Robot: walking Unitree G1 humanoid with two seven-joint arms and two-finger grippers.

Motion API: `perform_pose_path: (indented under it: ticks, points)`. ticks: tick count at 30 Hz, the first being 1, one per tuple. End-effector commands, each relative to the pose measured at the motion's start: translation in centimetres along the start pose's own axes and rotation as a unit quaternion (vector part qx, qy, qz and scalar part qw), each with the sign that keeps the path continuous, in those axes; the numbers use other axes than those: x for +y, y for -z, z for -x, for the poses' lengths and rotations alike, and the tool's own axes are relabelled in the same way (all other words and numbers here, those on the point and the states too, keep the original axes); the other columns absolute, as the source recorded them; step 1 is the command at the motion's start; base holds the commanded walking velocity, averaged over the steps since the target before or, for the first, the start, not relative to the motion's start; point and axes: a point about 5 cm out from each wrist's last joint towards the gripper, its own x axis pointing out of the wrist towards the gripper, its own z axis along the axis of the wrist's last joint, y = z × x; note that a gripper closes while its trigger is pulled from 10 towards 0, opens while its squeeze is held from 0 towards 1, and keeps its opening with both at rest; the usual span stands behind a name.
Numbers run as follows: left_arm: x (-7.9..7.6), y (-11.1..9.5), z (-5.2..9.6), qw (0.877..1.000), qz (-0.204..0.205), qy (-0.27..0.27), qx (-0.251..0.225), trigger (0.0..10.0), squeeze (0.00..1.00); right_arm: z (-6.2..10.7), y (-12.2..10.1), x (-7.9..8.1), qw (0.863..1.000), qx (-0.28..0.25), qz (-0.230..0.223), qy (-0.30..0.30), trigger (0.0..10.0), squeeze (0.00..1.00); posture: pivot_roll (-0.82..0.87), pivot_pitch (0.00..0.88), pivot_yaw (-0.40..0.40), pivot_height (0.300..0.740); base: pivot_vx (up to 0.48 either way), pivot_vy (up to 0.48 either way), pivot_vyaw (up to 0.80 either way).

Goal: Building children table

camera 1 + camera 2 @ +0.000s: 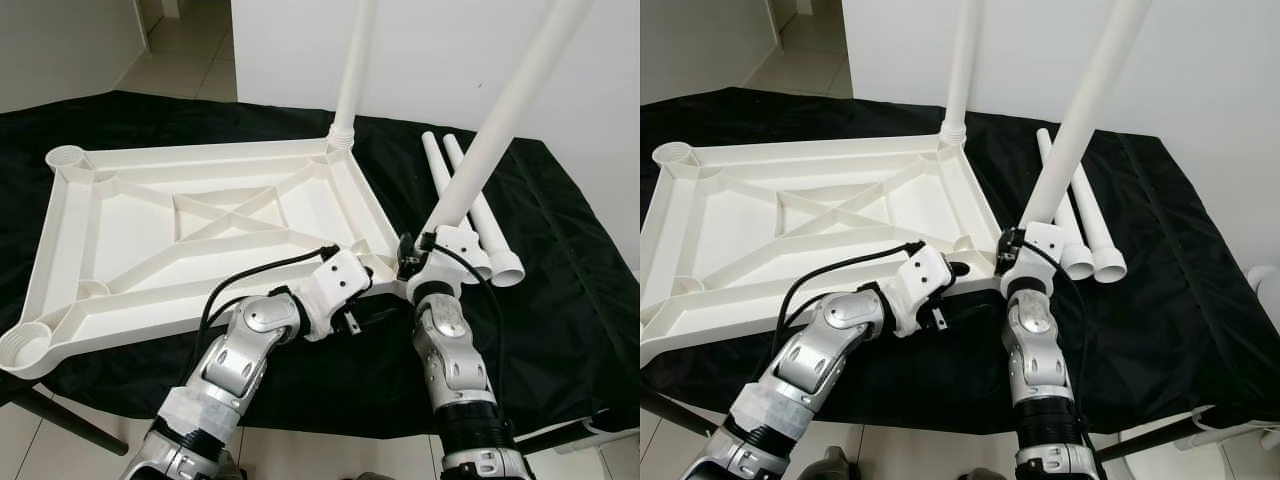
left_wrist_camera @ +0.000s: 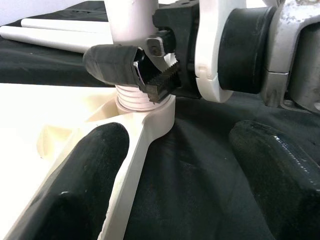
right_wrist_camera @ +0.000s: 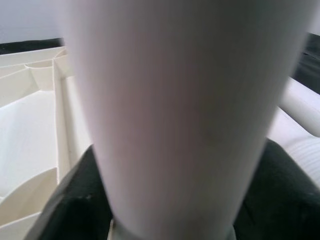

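The white tabletop [image 1: 200, 155] lies upside down on a black cloth. One white leg [image 1: 353, 70] stands upright in its far right corner socket. A second leg [image 1: 500, 120] leans over the near right corner, its threaded end [image 2: 134, 100] sitting in that socket. My right gripper [image 1: 425, 245] is shut on this leg just above the thread, with the leg [image 3: 175, 115] between its fingers. My left gripper [image 2: 185, 185] is open beside the same corner. One of its fingers [image 2: 85, 185] is over the tabletop's edge and the other is over the cloth.
Two loose legs [image 1: 480, 215] lie side by side on the cloth to the right of the tabletop. Open sockets sit at the left corners [image 1: 65, 157] [image 1: 25, 345]. A white wall rises behind the table, and the cloth's near edge ends well above the floor.
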Motion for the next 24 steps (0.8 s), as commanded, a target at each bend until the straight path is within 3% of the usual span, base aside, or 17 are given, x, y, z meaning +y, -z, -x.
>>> perform_pose_path:
  ticks: [1, 5, 9, 10, 11, 13, 14, 17, 24]
  points:
    - [-0.1, -0.2, -0.1, 1.000, 0.001, -0.015, -0.006, 10.0, 0.00, 0.2, -0.1, -0.4, 1.000, -0.002, 0.000, -0.005, 10.0, 1.00, 0.06, 0.000, -0.088, 0.740, 0.000, 0.000, 0.00]
    - [-0.2, -0.3, -0.1, 1.000, 0.003, -0.018, -0.008, 10.0, 0.00, 0.2, -0.6, -1.8, 0.999, -0.016, 0.019, -0.035, 10.0, 1.00, 0.06, 0.000, -0.092, 0.740, 0.000, 0.000, 0.00]
    - [-0.2, -0.3, -0.1, 1.000, 0.004, -0.018, -0.007, 10.0, 0.00, 0.2, -0.7, -2.1, 0.999, -0.018, 0.020, -0.042, 10.0, 1.00, 0.05, 0.000, -0.090, 0.740, 0.000, 0.000, 0.00]
    - [-0.2, -0.3, -0.1, 1.000, 0.004, -0.018, -0.007, 10.0, 0.00, 0.1, -0.8, -2.5, 0.997, -0.022, 0.026, -0.073, 10.0, 0.00, 0.05, 0.000, -0.087, 0.740, 0.000, 0.000, 0.00]
    - [-0.2, -0.3, -0.1, 1.000, 0.004, -0.018, -0.007, 10.0, 0.00, 0.1, -0.8, -2.5, 0.997, -0.022, 0.026, -0.073, 10.0, 0.00, 0.05, 0.000, -0.087, 0.740, 0.000, 0.000, 0.00]
    - [-0.1, -0.2, 0.0, 1.000, 0.004, -0.016, -0.005, 10.0, 0.00, -0.2, -1.1, -2.8, 0.988, -0.027, 0.041, -0.149, 10.0, 0.00, 0.04, 0.000, -0.080, 0.740, 0.000, 0.000, 0.00]
    - [-0.1, -0.2, 0.0, 1.000, 0.004, -0.016, -0.005, 10.0, 0.00, -0.2, -1.1, -2.8, 0.988, -0.027, 0.041, -0.149, 10.0, 0.00, 0.04, 0.000, -0.080, 0.740, 0.000, 0.000, 0.00]
    - [0.0, -0.2, 0.0, 1.000, 0.001, -0.015, -0.003, 10.0, 0.00, -0.7, -1.2, -2.9, 0.968, -0.029, 0.086, -0.235, 10.0, 0.00, 0.05, 0.000, -0.080, 0.740, 0.000, 0.000, 0.00]
    - [0.3, -0.3, 0.1, 1.000, 0.000, -0.022, -0.004, 10.0, 0.00, -1.5, -0.8, -2.6, 0.946, -0.007, 0.101, -0.307, 10.0, 0.00, 0.06, 0.000, -0.089, 0.740, 0.000, 0.000, 0.00]
